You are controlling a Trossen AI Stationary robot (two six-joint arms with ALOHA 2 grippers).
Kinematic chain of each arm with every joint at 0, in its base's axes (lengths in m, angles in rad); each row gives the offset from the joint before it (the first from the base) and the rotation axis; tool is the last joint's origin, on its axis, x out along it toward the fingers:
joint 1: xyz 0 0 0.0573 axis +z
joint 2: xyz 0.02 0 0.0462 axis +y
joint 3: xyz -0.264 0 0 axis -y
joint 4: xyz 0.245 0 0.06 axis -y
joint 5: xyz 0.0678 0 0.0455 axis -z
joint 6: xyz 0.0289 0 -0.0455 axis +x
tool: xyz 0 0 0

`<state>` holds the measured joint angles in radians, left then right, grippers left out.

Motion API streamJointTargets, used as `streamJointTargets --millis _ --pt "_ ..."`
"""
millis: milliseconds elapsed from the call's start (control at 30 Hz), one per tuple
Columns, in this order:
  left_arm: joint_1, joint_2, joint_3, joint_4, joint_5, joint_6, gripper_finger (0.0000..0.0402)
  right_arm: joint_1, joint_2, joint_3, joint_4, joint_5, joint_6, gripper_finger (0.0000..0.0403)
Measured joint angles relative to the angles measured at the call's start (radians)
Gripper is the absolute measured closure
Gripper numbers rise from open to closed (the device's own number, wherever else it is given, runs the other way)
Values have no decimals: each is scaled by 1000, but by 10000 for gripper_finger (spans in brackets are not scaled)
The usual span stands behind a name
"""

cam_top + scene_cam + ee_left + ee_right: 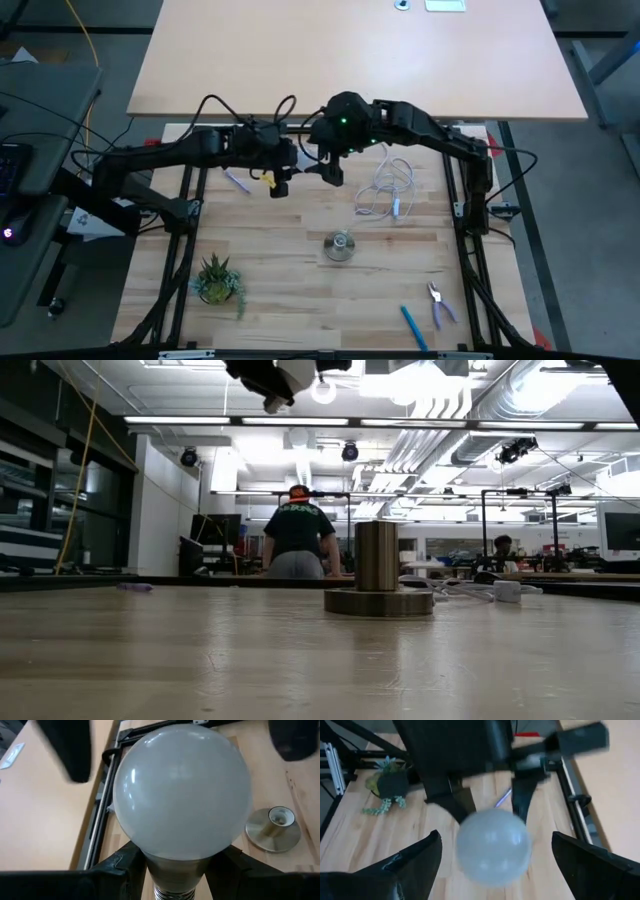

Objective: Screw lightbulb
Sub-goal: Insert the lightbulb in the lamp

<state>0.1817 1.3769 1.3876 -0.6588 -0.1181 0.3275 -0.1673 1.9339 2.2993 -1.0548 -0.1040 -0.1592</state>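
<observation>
The white lightbulb (181, 790) is held high above the table by my left gripper (175, 866), which is shut on it; its silvery screw base (172, 894) points back toward the wrist. My right gripper (495, 865) is wide open and faces it, one finger on either side of the globe (492, 847) without touching. Both grippers meet over the table's far middle, the left (285, 168) beside the right (333, 165). The grey round-based socket (341, 246) stands upright on the table nearer the front, with its white cord (385, 190) behind it. My left gripper pinches the bulb's grey neck (175, 870), just above the screw base, between its two fingers (122, 865). The fingers slant downward and point toward the table's right. The globe sticks out forward past the fingertips. The bulb is lifted clear of the table.
A small potted plant (217, 280) stands at the near left. Pliers (440, 305) and a blue pen (413, 328) lie at the near right, and a purple pen (237, 181) at the far left. People (297, 535) stand in the room beyond.
</observation>
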Motion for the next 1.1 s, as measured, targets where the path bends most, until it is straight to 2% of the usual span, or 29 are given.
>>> streamJointTargets --millis 300,633,1100 --pt "1 18 1 88 -2 6 248 0 8 0 -59 27 -33 43" --pt "1 18 21 77 -3 42 248 -1 34 0 -48 60 -12 44" --pt "1 17 21 54 -24 41 248 -3 30 0 -32 67 -52 93"
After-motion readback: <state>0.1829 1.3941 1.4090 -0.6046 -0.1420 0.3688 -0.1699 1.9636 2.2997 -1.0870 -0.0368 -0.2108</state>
